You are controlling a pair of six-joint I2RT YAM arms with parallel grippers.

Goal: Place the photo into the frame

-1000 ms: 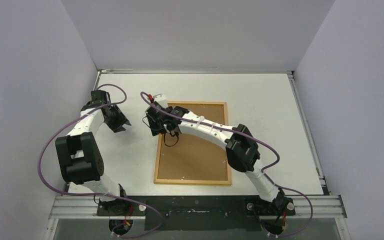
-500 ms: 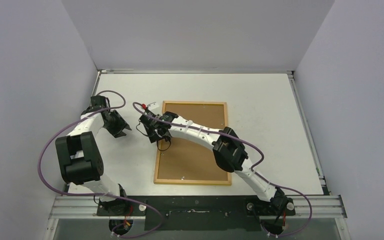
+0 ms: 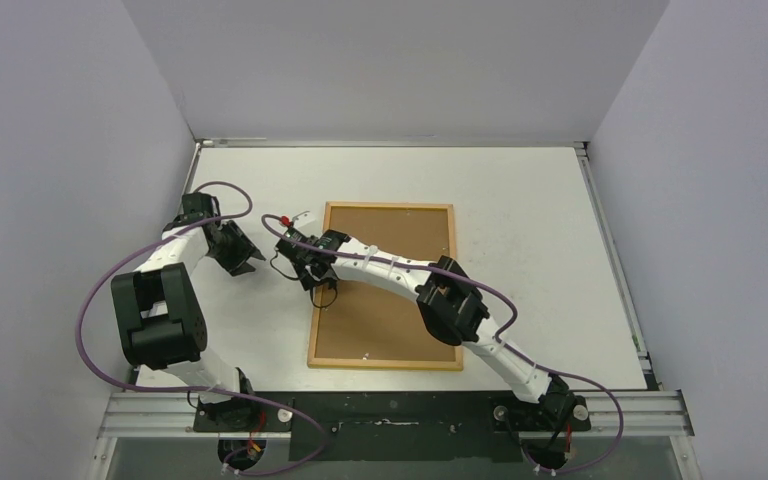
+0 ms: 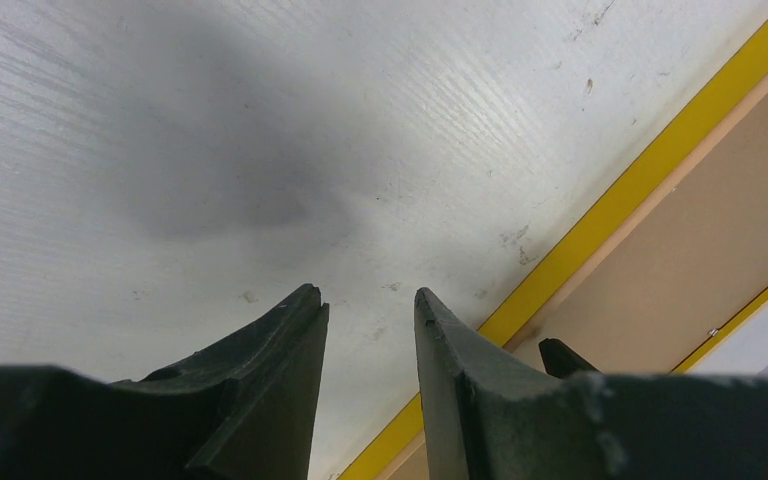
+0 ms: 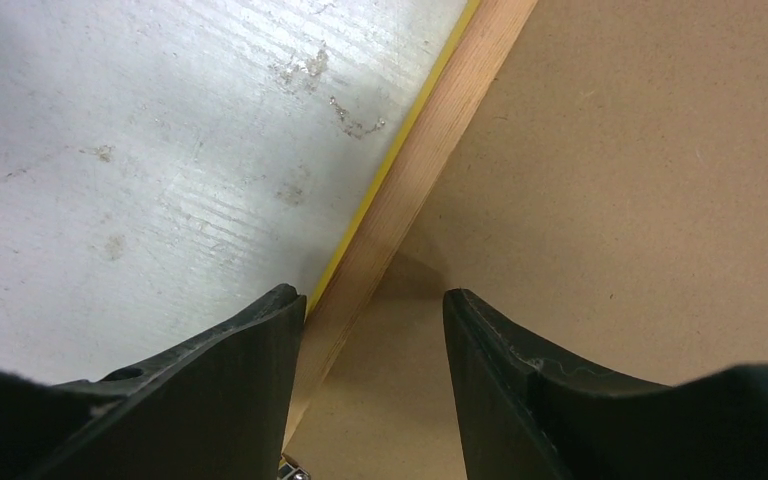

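The frame [image 3: 385, 364] is lying flat on the white surface [image 3: 530, 190], a little left of centre, with its long sides running away from the arm bases. It is lying back upward: the light wooden rails are facing up, a thin yellow strip is showing along the outer edge, and the brown backing board [image 3: 385, 325] is filling the space inside the rails.

The right arm is reaching across the board to the frame's left rail, near its middle. The right tool [image 5: 372, 292] is pointing down with its jaws standing apart and straddling that rail (one finger is hanging over the bare surface, the other over the board). Nothing is being gripped between them, and whether either finger is touching the wood cannot be told.

The left tool [image 4: 365, 295] is hovering over the bare surface just left of the frame, apart from it and close to the right tool. Its jaws are standing partly apart with nothing between them. In the left wrist view the frame's yellow border is crossing the right side of the picture diagonally, and a dark blurred shadow is lying on the scuffed white surface
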